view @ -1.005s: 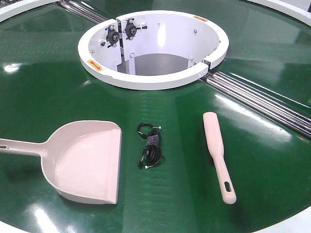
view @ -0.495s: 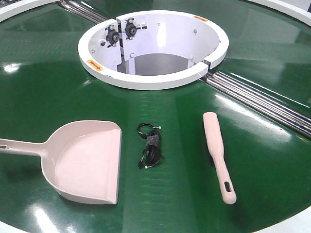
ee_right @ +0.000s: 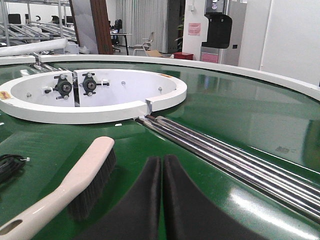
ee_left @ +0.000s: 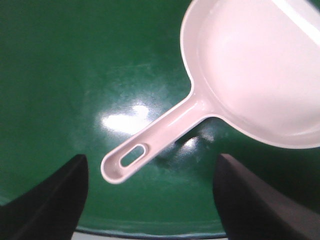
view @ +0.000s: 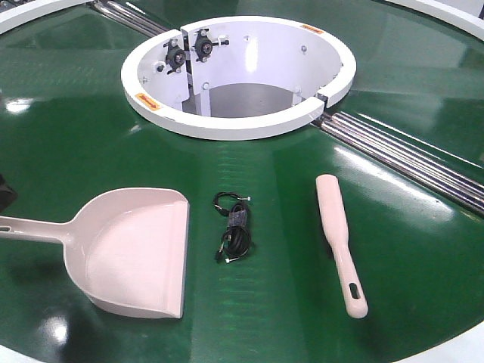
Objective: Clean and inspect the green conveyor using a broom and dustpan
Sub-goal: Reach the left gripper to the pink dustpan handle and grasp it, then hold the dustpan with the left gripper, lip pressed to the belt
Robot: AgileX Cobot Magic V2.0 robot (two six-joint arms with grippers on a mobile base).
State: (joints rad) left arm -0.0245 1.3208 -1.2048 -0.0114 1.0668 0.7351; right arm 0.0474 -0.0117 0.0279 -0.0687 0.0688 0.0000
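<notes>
The green conveyor (view: pixel 76 144) carries the pink dustpan (view: pixel 132 253) at the front left, its handle pointing left. The pink broom (view: pixel 337 234) lies at the front right, handle toward me. In the left wrist view my left gripper (ee_left: pixel 150 200) is open above the belt. The dustpan handle's end (ee_left: pixel 131 159) lies just ahead of its black fingers (ee_left: pixel 50 200), untouched. In the right wrist view my right gripper (ee_right: pixel 161 167) is shut and empty, well above the belt. The broom (ee_right: pixel 75 182) rests to its left with its black bristles down.
A small black cable bundle (view: pixel 233 227) lies between dustpan and broom. The white ring hub (view: pixel 238 125) opens at the back centre. Chrome rails (view: pixel 408 159) run from it toward the right. The belt's rim (ee_left: pixel 150 232) is close under the left gripper.
A dark piece of my left arm has come into the front view at the left edge, above the dustpan handle. Dustpan, broom and cable have not moved.
</notes>
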